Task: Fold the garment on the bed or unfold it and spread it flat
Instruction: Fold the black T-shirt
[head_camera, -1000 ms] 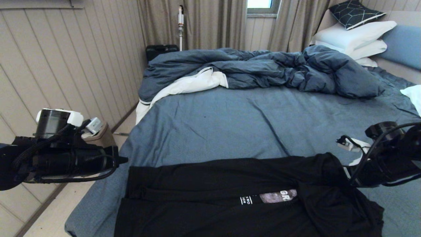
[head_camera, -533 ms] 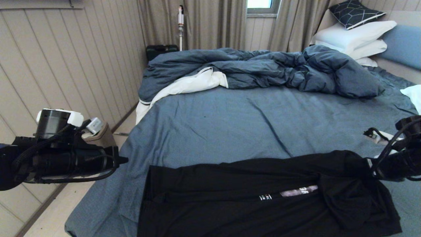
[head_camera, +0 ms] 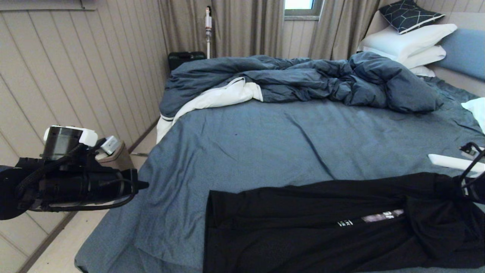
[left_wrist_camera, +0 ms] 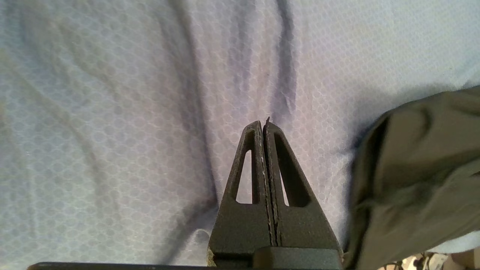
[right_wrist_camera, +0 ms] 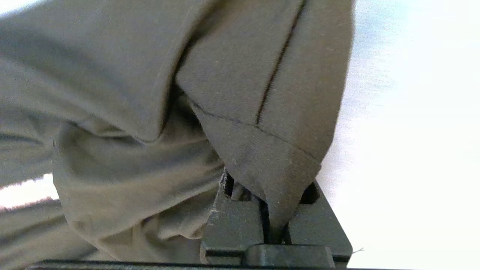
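Observation:
The garment (head_camera: 303,227), a black T-shirt lying in long folds with a strip of grey print and white lettering showing, stretches across the near part of the bed (head_camera: 265,144). My right gripper (head_camera: 470,187) is at the far right edge of the head view, shut on a hemmed corner of the garment (right_wrist_camera: 240,112); the cloth is pinched between its jaws (right_wrist_camera: 275,221) and covers the fingertips. My left gripper (head_camera: 144,185) hangs over the bed's left edge, shut and empty (left_wrist_camera: 262,125), with the garment's (left_wrist_camera: 420,168) edge beside it, apart from it.
A rumpled dark blue duvet (head_camera: 303,79) with white lining lies across the far half of the bed. White pillows (head_camera: 409,41) and a dark patterned cushion (head_camera: 409,15) are stacked at the headboard (head_camera: 466,49). A panelled wall, a bin (head_camera: 113,157) and a strip of floor run along the left.
My right gripper has moved to the right, almost out of the head view, dragging the garment rightwards across the sheet. The left arm has stayed still.

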Robot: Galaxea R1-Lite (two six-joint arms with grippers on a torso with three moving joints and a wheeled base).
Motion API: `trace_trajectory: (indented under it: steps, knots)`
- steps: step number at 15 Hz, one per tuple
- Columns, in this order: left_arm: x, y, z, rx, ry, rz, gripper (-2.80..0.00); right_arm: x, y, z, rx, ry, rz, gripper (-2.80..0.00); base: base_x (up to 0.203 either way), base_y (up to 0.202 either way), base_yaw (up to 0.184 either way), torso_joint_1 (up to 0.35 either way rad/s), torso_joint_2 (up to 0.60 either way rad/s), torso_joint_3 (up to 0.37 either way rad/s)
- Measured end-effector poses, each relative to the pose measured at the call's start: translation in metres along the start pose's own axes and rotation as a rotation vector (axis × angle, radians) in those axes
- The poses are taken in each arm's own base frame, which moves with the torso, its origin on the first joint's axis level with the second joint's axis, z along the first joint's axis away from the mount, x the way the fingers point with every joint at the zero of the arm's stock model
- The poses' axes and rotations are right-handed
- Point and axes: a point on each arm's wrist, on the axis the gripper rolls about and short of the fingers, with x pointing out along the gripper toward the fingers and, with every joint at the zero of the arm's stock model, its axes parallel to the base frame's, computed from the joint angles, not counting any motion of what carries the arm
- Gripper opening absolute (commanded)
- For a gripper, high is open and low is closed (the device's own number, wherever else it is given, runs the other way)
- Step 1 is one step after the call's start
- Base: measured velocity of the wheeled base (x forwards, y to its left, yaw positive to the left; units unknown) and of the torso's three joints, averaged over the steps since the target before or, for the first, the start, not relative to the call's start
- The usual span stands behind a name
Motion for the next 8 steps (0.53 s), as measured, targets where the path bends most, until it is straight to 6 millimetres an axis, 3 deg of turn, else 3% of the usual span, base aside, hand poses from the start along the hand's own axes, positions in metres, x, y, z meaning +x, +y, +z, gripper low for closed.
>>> trace_trajectory:
  steps: [6, 8]
  knots:
    - [0.006, -0.002, -0.003, 0.002, 0.025, -0.006, -2.80, -0.015, -0.082, 0.004, 0.119, -0.066, -0.135, -2.80, 0.000, 0.000, 0.000, 0.000, 0.00, 0.000]
    - [0.008, -0.003, -0.005, 0.004, 0.034, -0.007, -2.80, -0.017, -0.100, 0.004, 0.148, -0.073, -0.158, -2.80, 0.000, 0.000, 0.000, 0.000, 0.00, 0.000]
